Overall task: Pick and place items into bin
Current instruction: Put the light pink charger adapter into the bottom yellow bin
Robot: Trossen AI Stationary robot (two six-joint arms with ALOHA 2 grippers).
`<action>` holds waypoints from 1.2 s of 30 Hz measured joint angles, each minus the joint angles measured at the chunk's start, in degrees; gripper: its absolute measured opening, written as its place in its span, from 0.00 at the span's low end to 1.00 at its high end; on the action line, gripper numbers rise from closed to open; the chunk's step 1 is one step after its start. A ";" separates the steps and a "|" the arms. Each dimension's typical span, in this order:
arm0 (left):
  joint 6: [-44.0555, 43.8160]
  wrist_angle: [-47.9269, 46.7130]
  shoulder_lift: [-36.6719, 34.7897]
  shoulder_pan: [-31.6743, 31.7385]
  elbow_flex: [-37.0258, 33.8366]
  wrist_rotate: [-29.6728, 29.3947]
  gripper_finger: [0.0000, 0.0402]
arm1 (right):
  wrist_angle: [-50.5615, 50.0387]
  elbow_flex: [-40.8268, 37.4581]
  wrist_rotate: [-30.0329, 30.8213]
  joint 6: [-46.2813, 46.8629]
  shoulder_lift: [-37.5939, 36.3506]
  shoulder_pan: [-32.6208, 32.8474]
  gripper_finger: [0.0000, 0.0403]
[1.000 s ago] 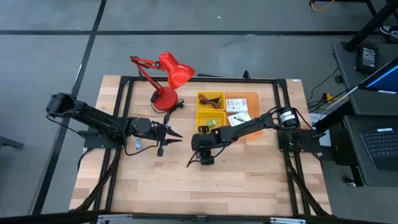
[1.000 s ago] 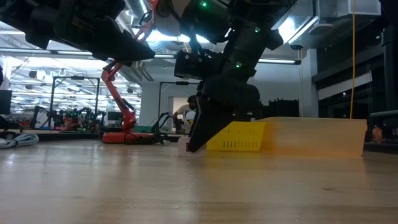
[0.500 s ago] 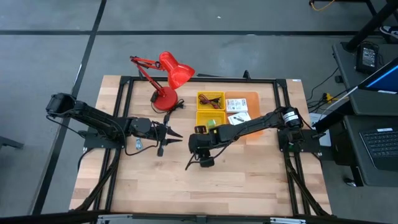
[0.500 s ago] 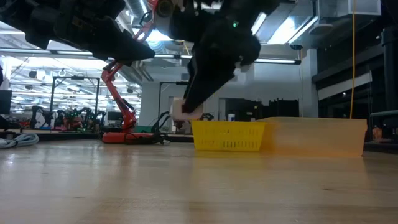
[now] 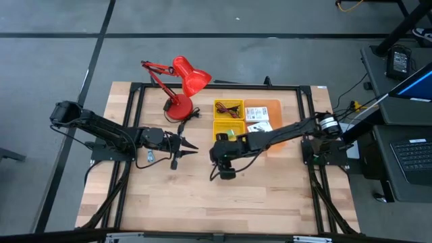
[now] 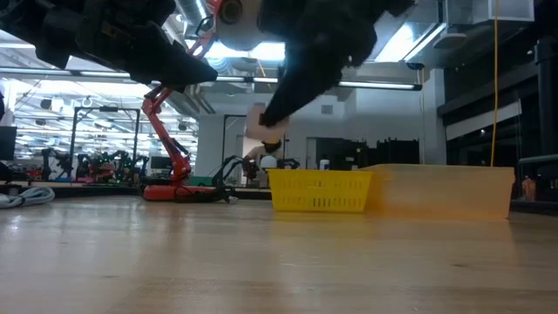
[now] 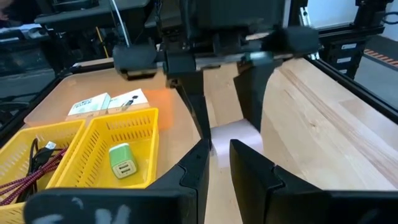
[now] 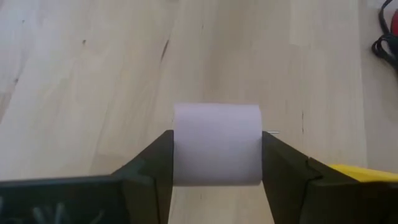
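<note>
A small pale pink block [image 8: 216, 144] sits between the fingers of my right gripper [image 5: 221, 156], lifted above the table in the low view [image 6: 255, 122], just left of the yellow bins. The near yellow bin [image 5: 217, 128] holds a green piece [image 7: 122, 160]. The far yellow bin [image 5: 217, 108] holds maroon and black cords [image 7: 25, 174]. White printed packets [image 5: 258, 115] lie in the orange bin [image 5: 273, 104]. My left gripper [image 5: 189, 145] hovers left of the block, slightly open, touching nothing. My right gripper pinches the pink block by two opposite side faces [image 8: 180, 146], one finger [image 8: 155, 158] on each side. The fingers come from above, pointing down. The block is lifted clear of the table and sits level in the hold.
A red desk lamp [image 5: 179, 84] stands at the table's far left, beside the yellow bins. A black frame [image 5: 202, 86] runs around the work area. Bare wood lies toward the near edge [image 5: 216, 209].
My right gripper has risen straight up from the table with the pink block pinched in it. The block stood on the wood a second ago and now hangs clear, above the height of the yellow bin's rim.
</note>
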 joint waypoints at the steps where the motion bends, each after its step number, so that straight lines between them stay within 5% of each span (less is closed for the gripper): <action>1: -0.01 0.02 0.00 0.00 0.00 0.00 0.15 | 1.30 -1.23 0.03 0.29 -0.13 0.05 0.42; 17: -0.12 -0.33 0.00 0.00 -0.02 0.02 0.14 | 37.02 -30.46 4.47 3.16 -17.40 1.45 0.42; 28: -0.09 -0.34 0.02 0.00 -0.04 0.02 0.14 | 80.85 -52.00 8.34 -7.01 -25.96 2.21 0.42; 36: -0.09 -0.39 0.00 0.00 -0.04 0.02 0.13 | 87.04 -55.35 8.23 -8.59 -25.85 2.21 0.42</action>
